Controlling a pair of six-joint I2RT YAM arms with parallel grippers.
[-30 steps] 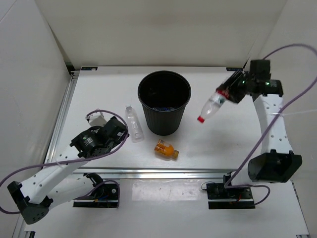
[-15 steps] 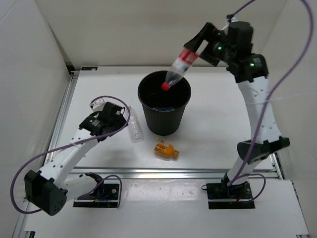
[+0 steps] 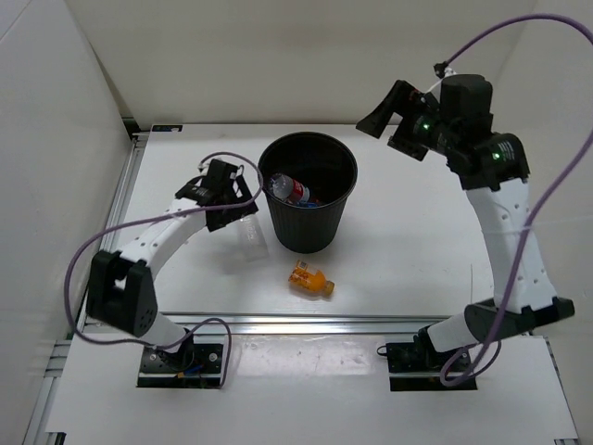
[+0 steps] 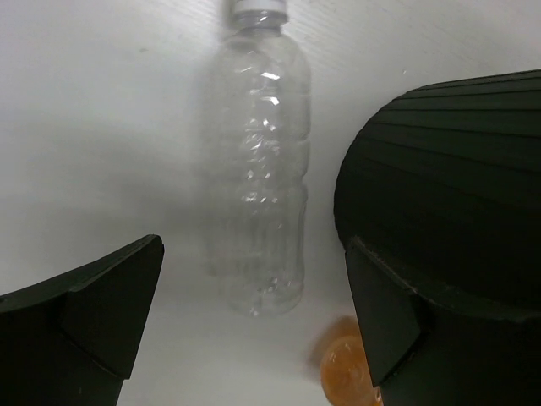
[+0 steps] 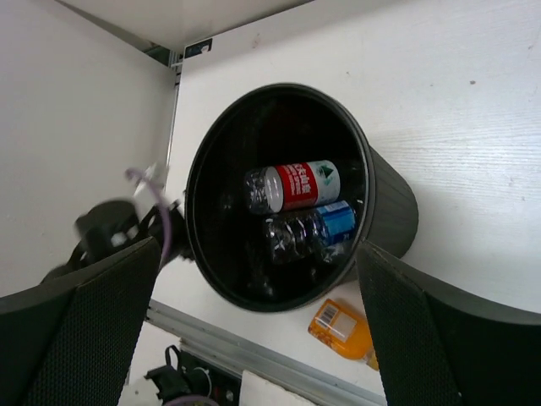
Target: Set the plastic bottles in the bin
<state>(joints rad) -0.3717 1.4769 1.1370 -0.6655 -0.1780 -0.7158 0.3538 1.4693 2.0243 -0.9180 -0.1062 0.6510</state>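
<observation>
White table (image 3: pixel 408 250), walls (image 3: pixel 278 56), black bin (image 3: pixel 310 227)

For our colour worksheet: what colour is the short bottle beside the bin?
The short bottle is orange; top external view shows it best.

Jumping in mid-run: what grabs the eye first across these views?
The black bin stands mid-table with a red-label bottle and a blue-label bottle lying inside. The right fingers hang open and empty, above and right of it. The left fingers hover open over a plain clear bottle lying left of the bin; a short orange bottle lies in front.
</observation>
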